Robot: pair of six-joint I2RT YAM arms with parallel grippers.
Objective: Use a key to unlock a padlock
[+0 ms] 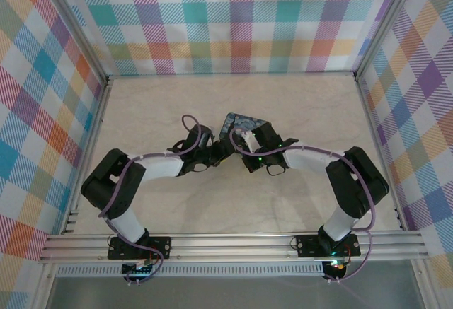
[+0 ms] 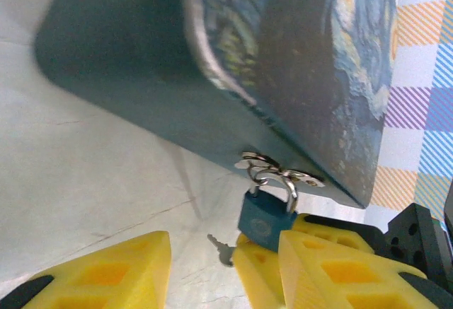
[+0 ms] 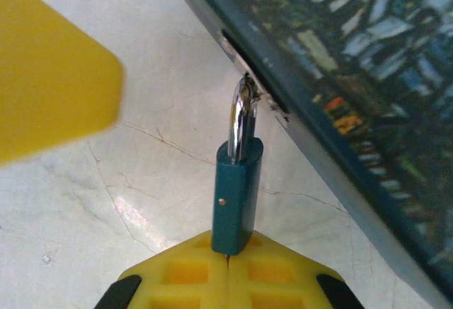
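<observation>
Near the middle of the pale marble-look table (image 3: 106,203), a small teal padlock (image 3: 237,196) with a silver shackle hangs through the metal hasp (image 2: 272,167) of a dark blue tin box (image 2: 141,61) printed with a swirling night sky. The yellow-fingered right gripper (image 3: 228,247) is closed just below the padlock's lower end, which sticks straight out from the box. The left gripper (image 2: 228,237) faces it with its yellow fingers spread apart and nothing gripped. A small silver key (image 2: 221,249) shows just beside the padlock's base, between those spread fingers. We cannot tell whether it is seated in the keyhole or lying on the table. We judge the step in hand to be taking hold of the key and turning it. To do that well, we would keep the lock body steady so it cannot twist. We would then close the left fingers squarely on the key's flat head and turn about the lock's own axis without tugging on the hasp.
</observation>
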